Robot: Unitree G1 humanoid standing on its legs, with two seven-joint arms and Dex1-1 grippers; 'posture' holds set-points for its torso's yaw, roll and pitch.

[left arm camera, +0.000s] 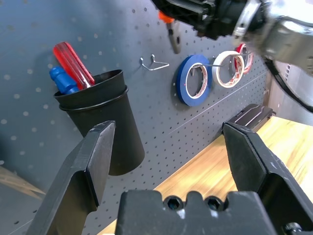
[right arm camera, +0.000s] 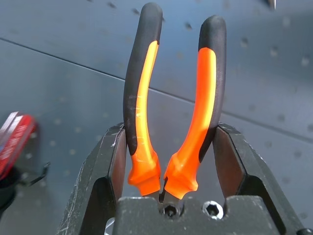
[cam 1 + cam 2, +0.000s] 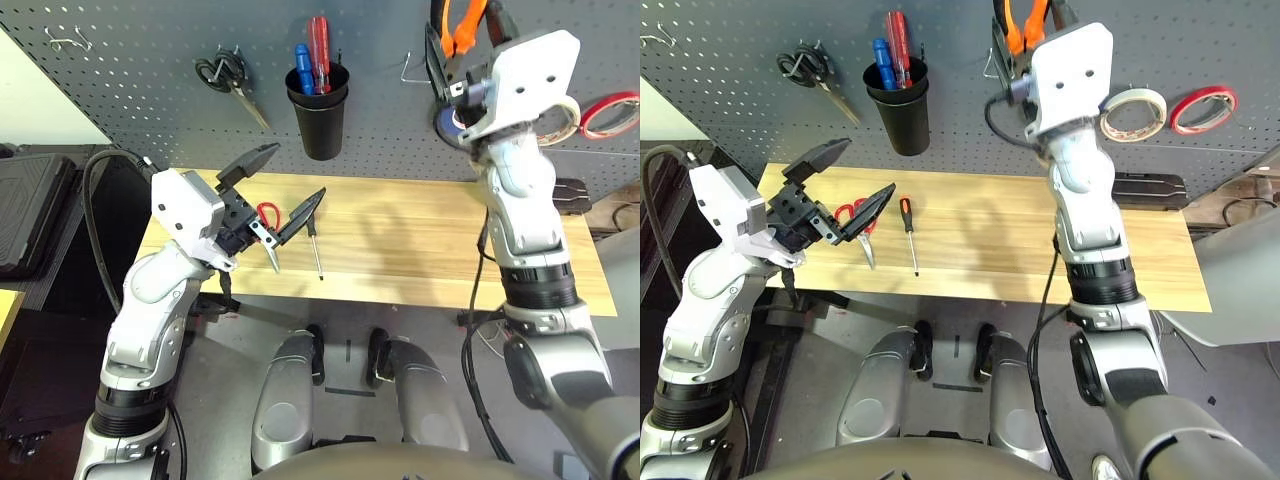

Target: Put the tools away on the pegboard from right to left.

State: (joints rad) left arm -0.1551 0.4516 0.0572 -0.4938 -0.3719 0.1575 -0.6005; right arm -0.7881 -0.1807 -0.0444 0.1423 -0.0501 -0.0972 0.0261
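Observation:
My right gripper [image 2: 170, 131] is shut on the orange-and-black pliers [image 2: 172, 112], holding them high against the dark grey pegboard [image 3: 150, 100], handles upward [image 3: 462, 25]. Just right of them the cream-white tape roll [image 3: 1133, 112] hangs on a peg. On the wooden table [image 3: 420, 240] lies the slim screwdriver [image 3: 314, 245], its red-and-black handle toward the board. The red-handled scissors [image 3: 267, 214] lie left of it, partly hidden by my left gripper [image 3: 298, 172]. That gripper hovers open above them with nothing between its fingers.
A black cup [image 3: 320, 100] with blue and red screwdrivers hangs mid-board. Black-handled scissors [image 3: 228, 75] hang left of it. A bare wire hook [image 1: 152, 63] is between the cup and the blue tape [image 1: 193, 81]. Red tape [image 3: 610, 113] hangs far right. A black case [image 3: 30, 210] lies left of the table.

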